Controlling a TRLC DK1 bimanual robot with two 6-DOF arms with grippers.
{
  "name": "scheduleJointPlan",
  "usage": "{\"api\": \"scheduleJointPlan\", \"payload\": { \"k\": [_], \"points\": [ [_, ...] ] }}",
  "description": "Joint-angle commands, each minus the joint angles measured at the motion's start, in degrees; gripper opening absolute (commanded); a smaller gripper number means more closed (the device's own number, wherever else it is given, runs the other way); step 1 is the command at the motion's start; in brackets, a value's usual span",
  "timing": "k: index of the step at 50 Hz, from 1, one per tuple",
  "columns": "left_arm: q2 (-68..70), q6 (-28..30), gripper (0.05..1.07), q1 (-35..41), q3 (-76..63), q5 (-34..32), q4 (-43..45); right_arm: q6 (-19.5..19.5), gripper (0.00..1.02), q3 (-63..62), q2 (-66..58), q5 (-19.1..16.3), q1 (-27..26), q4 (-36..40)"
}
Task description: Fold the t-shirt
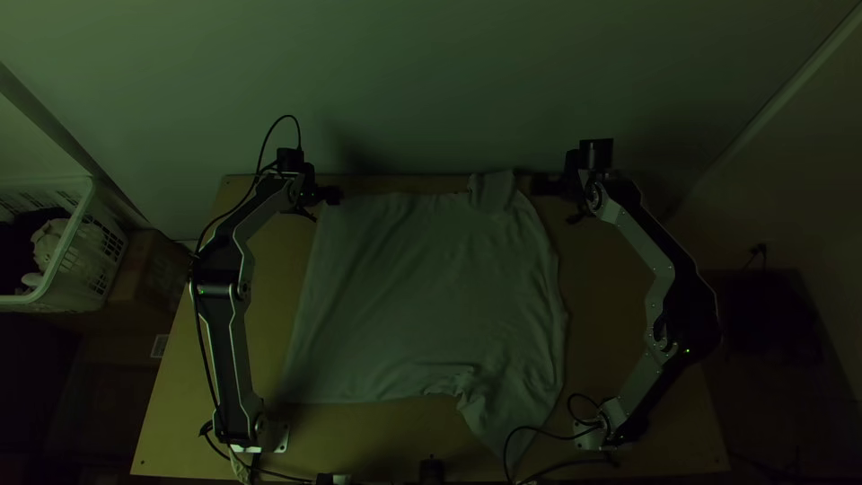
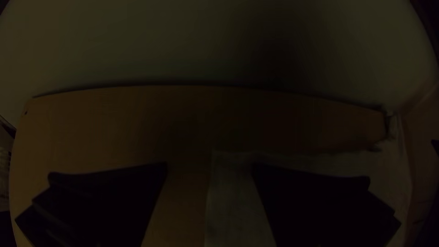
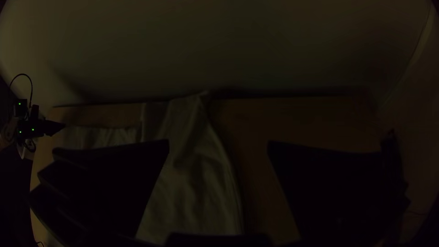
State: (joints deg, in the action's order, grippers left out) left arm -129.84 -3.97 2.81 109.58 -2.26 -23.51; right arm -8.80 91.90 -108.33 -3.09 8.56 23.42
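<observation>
While the shirt (image 1: 422, 296) lies spread on the table (image 1: 180, 404), rumpled by its near sleeve (image 1: 503, 418), I have the left gripper (image 1: 333, 194) at its far left corner, fingers wide apart. My right gripper (image 1: 542, 186), fingers also spread, is just beside the far sleeve (image 1: 492, 190).
</observation>
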Motion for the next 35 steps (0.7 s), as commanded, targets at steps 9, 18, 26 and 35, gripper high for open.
{"api": "scheduleJointPlan", "payload": {
  "k": [9,18,26,35],
  "points": [
    [-2.3,2.9,0.24,0.7,2.4,0.3,-0.4,-2.6,0.98,3.2,-4.3,-0.2,-0.2,0.7],
    [-1.9,2.4,0.08,0.7,2.5,0.3,-0.5,-3.3,0.95,9.3,-9.9,-0.3,-0.2,7.5],
    [-1.0,2.2,0.08,0.6,1.8,0.3,-1.1,-4.4,0.92,14.9,-14.7,-0.4,0.2,12.2],
    [0.4,1.9,0.08,0.4,0.9,0.2,-2.0,-6.1,0.83,20.7,-20.0,-0.4,0.3,14.2]
  ]
}}
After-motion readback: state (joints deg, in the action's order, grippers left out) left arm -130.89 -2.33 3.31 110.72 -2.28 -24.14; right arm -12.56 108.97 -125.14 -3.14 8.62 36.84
